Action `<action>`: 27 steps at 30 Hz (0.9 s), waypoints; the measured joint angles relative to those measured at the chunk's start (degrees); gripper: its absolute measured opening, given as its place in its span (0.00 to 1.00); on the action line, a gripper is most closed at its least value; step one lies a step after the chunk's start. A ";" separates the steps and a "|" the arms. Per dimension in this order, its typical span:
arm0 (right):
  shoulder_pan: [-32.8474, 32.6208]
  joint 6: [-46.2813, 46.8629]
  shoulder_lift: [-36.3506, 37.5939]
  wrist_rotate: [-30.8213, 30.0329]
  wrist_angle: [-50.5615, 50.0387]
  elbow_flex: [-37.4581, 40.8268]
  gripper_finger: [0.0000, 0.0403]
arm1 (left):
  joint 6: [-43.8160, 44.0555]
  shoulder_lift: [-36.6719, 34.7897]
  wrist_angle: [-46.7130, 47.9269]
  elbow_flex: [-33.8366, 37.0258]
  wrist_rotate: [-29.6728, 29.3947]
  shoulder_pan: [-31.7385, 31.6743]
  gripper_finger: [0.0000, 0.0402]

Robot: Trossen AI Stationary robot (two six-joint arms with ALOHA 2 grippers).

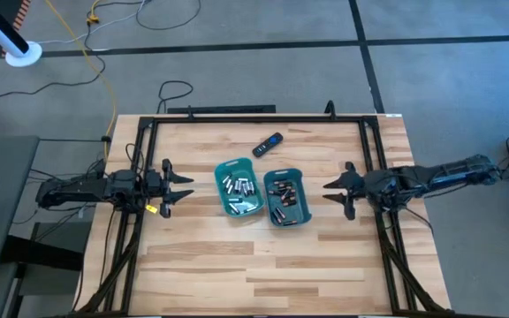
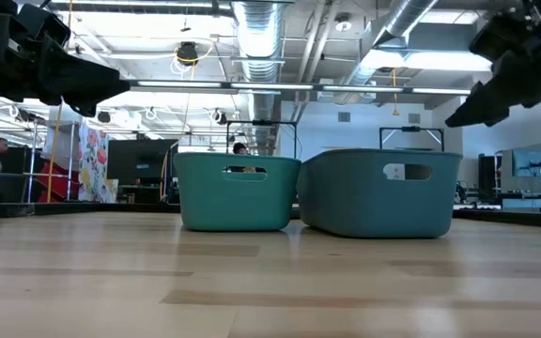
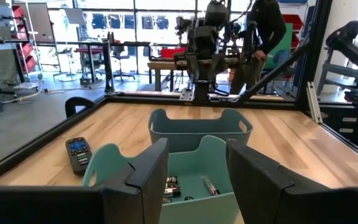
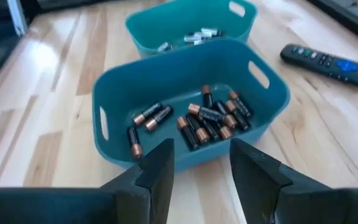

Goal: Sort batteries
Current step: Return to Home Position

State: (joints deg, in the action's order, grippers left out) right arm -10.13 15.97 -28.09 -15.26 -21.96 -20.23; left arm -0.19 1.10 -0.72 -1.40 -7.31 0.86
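Sorting is looking done: batteries (image 4: pixel 210 118) with coppery ends are lying in the bluer tray (image 4: pixel 166 68), silvery ones are lying in the greener tray (image 4: pixel 166 22) touching it, and I'm seeing none loose on the surface (image 1: pixel 263 265). Left arm (image 1: pixel 104 188) is hanging over the left edge and right arm (image 1: pixel 414 181) over the right, both apart from the trays, both jaws gaping and holding nothing. Step in hand is reading as parking the arms, and the next move is calling only for staying clear of the trays. Low view is showing just the trays' outer walls, while the right wrist view is looking down into them. Left wrist view is catching a person (image 3: pixel 269 31) beyond the surface, with the remote (image 3: pixel 78 154) near the greener tray.
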 joint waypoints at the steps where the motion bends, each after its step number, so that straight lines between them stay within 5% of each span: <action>1: 1.08 -0.90 1.43 1.27 0.03 0.65 0.43 | 0.00 0.01 -0.01 0.00 -0.02 0.00 0.39; 17: 10.47 -4.59 26.68 11.76 5.18 14.34 0.43 | 0.00 0.02 -0.01 0.01 -0.02 0.02 0.39; 27: 9.76 -8.32 28.10 15.20 22.19 19.42 0.43 | 0.00 0.00 -0.05 -0.01 -0.11 0.02 0.39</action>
State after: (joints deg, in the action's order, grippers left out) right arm -0.37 7.65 0.00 -0.06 0.23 -0.80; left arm -0.19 1.11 -0.78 -1.41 -7.42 0.89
